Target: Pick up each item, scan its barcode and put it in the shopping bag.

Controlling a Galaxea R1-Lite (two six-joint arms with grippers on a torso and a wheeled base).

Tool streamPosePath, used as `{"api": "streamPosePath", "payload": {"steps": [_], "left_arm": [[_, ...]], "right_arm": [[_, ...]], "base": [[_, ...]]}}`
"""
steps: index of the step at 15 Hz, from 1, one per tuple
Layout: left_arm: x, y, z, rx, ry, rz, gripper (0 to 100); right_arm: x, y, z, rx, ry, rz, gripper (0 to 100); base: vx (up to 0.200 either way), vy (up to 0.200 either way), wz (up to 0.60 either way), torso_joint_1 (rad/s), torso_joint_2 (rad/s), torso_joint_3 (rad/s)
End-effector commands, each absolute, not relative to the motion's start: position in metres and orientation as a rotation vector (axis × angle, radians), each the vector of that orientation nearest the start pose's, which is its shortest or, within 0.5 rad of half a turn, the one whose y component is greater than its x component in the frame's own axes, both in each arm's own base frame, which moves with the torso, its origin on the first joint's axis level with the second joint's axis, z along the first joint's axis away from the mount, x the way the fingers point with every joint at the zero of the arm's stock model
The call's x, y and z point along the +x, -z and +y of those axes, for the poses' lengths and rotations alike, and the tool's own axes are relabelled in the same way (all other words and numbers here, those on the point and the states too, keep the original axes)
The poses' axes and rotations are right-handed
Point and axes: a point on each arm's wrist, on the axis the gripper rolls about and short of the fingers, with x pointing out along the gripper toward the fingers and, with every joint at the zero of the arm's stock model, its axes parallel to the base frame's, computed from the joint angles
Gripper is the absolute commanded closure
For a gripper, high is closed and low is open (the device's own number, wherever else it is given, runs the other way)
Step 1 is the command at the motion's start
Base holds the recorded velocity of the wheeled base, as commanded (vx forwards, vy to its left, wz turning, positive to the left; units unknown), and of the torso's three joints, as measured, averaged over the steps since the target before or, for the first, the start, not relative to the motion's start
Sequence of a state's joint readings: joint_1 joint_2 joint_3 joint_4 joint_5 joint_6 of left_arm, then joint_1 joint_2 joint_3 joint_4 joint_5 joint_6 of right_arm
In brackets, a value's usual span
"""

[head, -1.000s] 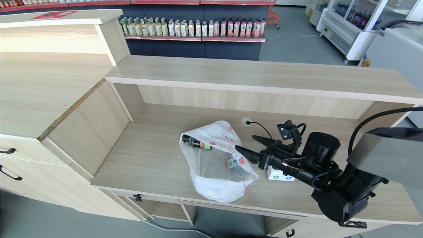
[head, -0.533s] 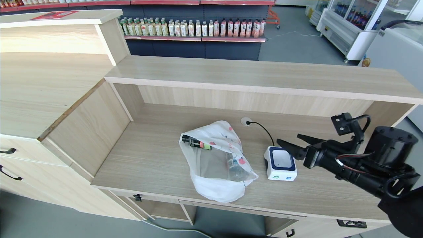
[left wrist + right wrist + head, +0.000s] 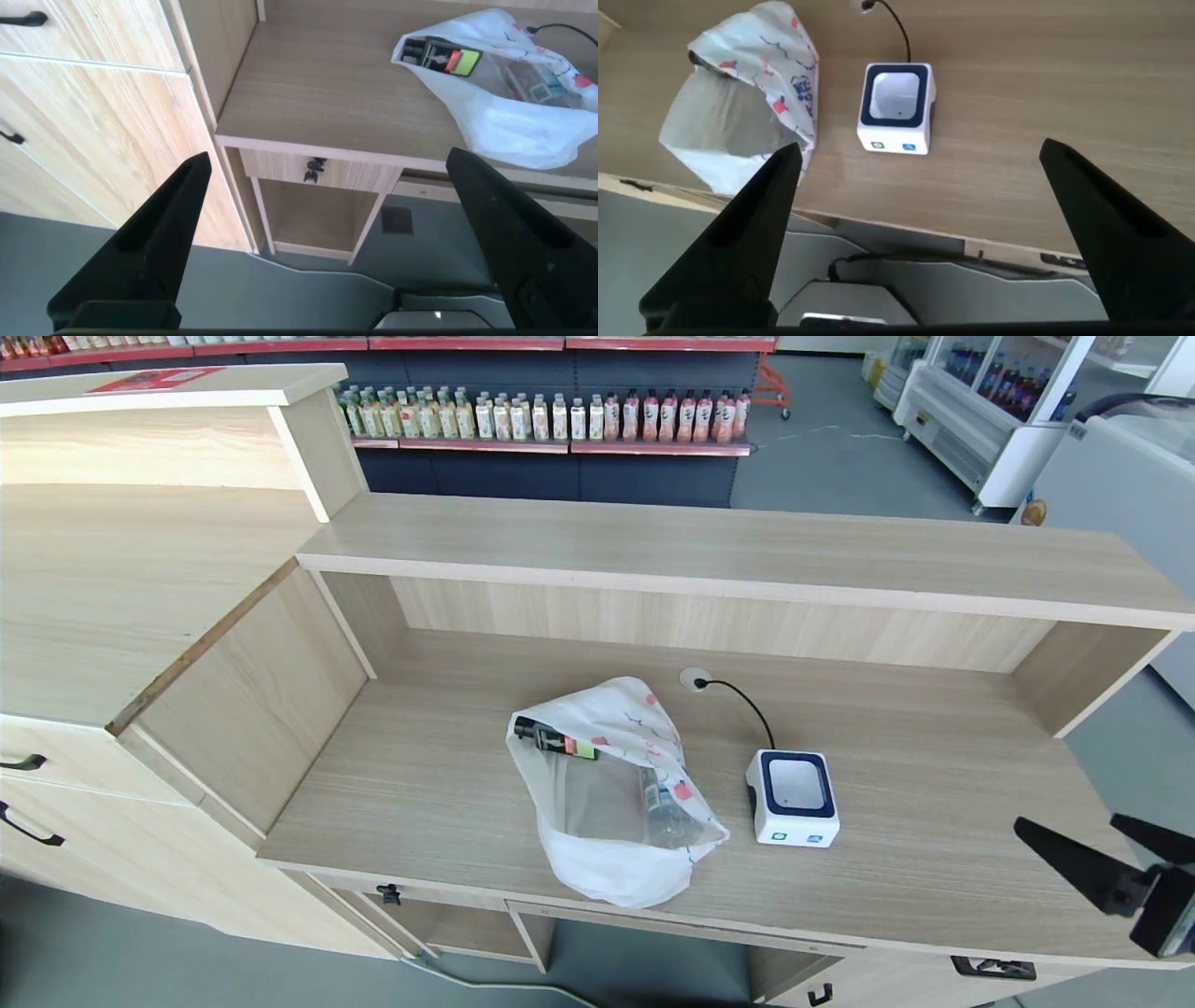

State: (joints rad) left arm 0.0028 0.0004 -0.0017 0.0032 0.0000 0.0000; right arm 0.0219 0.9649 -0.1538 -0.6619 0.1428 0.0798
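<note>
The right gripper point(image 3: 1067, 821) hangs released, fingers spread and empty, over the near edge of the counter point(image 3: 934, 775). The scanner point(image 3: 792, 797) sits well to its left. The bag point(image 3: 611, 793) lies just beyond the scanner, farther left again, with a dark bottle point(image 3: 555, 739) inside. The left gripper point(image 3: 327, 161) is also spread and empty, high before the counter's front; the bag lies lower down on the counter, well apart from it.

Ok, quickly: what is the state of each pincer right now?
Left pincer: open, holding nothing.
Right pincer: open, holding nothing.
</note>
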Motion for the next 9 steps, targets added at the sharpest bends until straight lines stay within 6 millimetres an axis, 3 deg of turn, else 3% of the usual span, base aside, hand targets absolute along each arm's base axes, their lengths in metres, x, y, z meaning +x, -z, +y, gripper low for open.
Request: {"api": "streamPosePath", "payload": {"steps": [1,4,6,9], "left_arm": [[-0.023,-0.076,0.0,0.0,-0.003,0.002,0],[-0.023,-0.076,0.0,0.0,-0.003,0.002,0],[-0.023,-0.076,0.0,0.0,-0.003,0.002,0],[-0.023,-0.076,0.0,0.0,-0.003,0.002,0]], "right_arm": [[0.02,-0.109,0.001,0.022,-0.061,0.123,0],[-0.015,-0.083,0.003,-0.039,-0.038,0.045,0],[-0.021,-0.08,0.002,-0.074,-0.074,-0.023,0],[-0.023,-0.076,0.0,-0.041,0.018,0.002,0]], "base": [[0.0,0.0,0.0,0.0,0.0,0.0],[0.0,0.0,0.0,0.0,0.0,0.0],[0.0,0.0,0.0,0.0,0.0,0.0],[0.0,0.0,0.0,0.0,0.0,0.0]]}}
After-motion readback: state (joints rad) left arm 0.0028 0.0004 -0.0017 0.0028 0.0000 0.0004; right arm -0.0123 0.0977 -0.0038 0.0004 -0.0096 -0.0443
